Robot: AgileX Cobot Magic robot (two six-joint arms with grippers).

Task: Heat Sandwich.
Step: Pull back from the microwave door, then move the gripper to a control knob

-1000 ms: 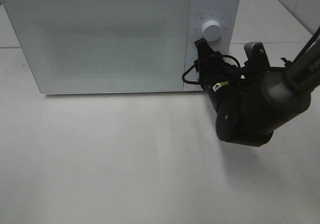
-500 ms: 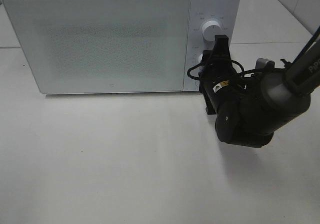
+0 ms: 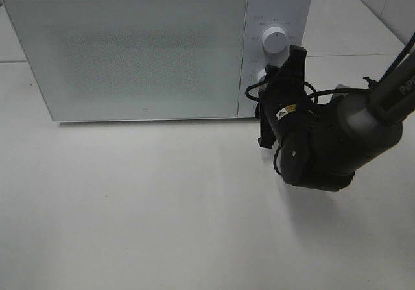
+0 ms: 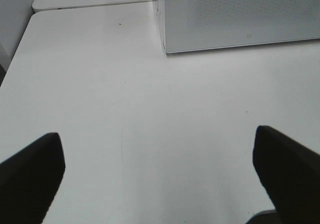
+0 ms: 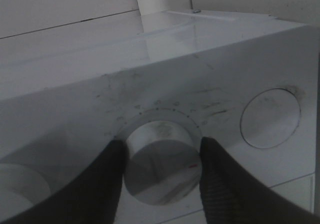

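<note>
Rotation is what has changed: over the last second the right pincer (image 5: 161, 153) has swung round on its wrist, from leaning toward the door to leaning away from it, while staying in place against the control panel of the microwave (image 3: 130, 56). Its jaws stand partly closed around the lower knob (image 5: 164, 176), one finger pressed to each side, so the knob has probably turned with it. That would mean the timer is being set. A small red mark (image 5: 192, 166) on the knob face sits close to one finger. The upper knob (image 3: 274, 40) lies just beyond the pincer, untouched, and the door (image 3: 214, 17) beside it is shut. No sandwich shows in any view. Given the shut door, it is most likely inside the oven, behind the frosted panel next to the pincer, though that cannot be confirmed. If so, loading is done and heating is the step in hand. The left pincer (image 4: 157, 149) is well apart from all this, spread wide with nothing between its fingers, hanging over bare tabletop (image 4: 150, 83).
</note>
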